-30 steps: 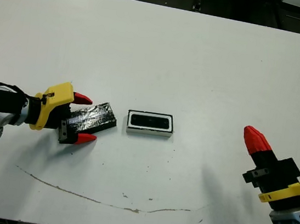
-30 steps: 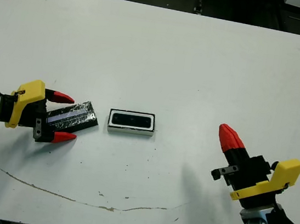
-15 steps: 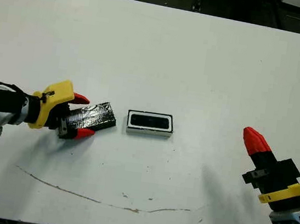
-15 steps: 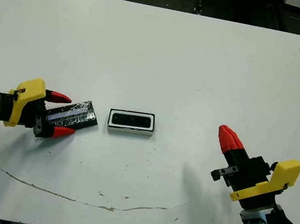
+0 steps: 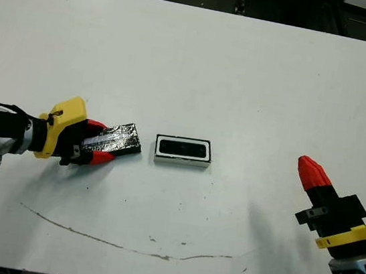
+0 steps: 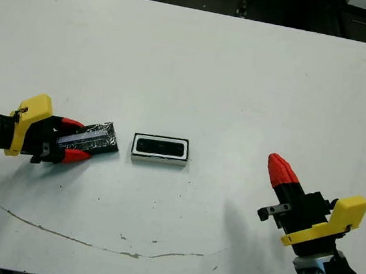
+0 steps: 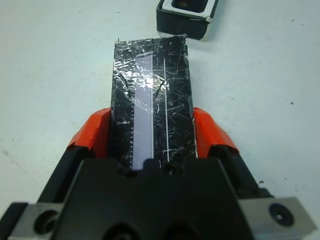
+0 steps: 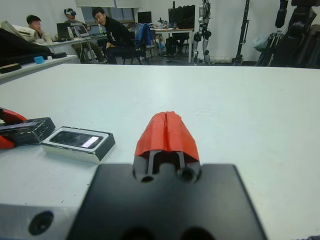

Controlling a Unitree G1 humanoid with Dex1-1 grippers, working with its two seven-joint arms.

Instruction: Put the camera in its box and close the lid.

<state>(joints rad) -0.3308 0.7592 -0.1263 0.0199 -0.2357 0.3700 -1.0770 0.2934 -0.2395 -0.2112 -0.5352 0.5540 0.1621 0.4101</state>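
Note:
The camera [image 5: 183, 149] lies as a slim dark bar inside the box [image 5: 181, 162], a small white-rimmed tray near the table's middle. To the left of the box is the lid [image 5: 115, 138], black with a silvery speckle and a pale strip. My left gripper [image 5: 101, 142] is shut on the lid's near end, and in the left wrist view its red fingers [image 7: 95, 134] press both long sides of the lid [image 7: 150, 95]. My right gripper [image 5: 310, 173] is shut on nothing, well to the right of the box [image 8: 75, 149].
A thin brown scuff line [image 5: 122, 244] curves across the white table near its front edge. Beyond the table's far edge, in the right wrist view, people [image 8: 107, 30] sit at desks among stands and equipment.
My left gripper's fingers have closed from wide open around the lid onto its two long sides. The box, the camera and the right arm have not moved.

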